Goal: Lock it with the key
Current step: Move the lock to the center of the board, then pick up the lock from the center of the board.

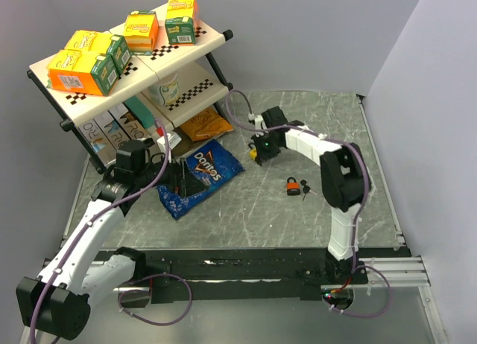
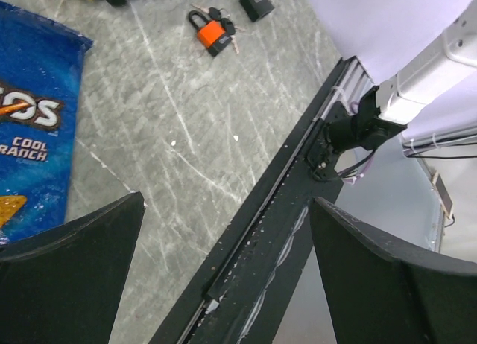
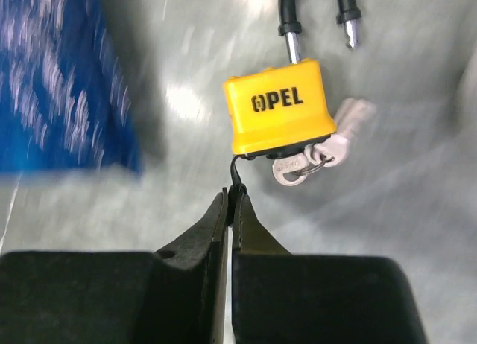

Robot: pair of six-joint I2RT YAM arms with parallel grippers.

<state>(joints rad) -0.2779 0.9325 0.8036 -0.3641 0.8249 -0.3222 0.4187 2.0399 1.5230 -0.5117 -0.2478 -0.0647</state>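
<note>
the key (image 2: 223, 21): tiny dark bunch with black heads and thin metal blades, all bunched tight. it lies flat on the grey marbled tabletop (image 1: 313, 128), touching the orange padlock (image 2: 211, 33) alongside its body. against the bright orange it reads as a small dark cluster, with pale blade tips poking out away from the padlock.

the black padlock (image 2: 256, 0) sits just past the key, on the side away from the orange padlock, and is partly cut off by the frame edge.

right claw (image 3: 232, 199): jaws pressed together, pinching a thin dark strip (image 3: 237, 176) that hooks up to the underside of a yellow padlock (image 3: 279, 113). the strip is seen edge-on, so i can't tell what it is; maybe a ring or tag. the yellow padlock reads "opel" and its shackle is popped open. silver keys (image 3: 309, 159) hang at its bottom. in the top view this claw and the yellow padlock are up-left of the orange padlock, well apart from it and from the key.

left claw (image 2: 227, 202): jaws spread wide, empty. in the top view it hangs over the doritos bag (image 1: 200, 174), well to the left of the orange padlock. its wrist cam looks across the tabletop toward that padlock.
</note>
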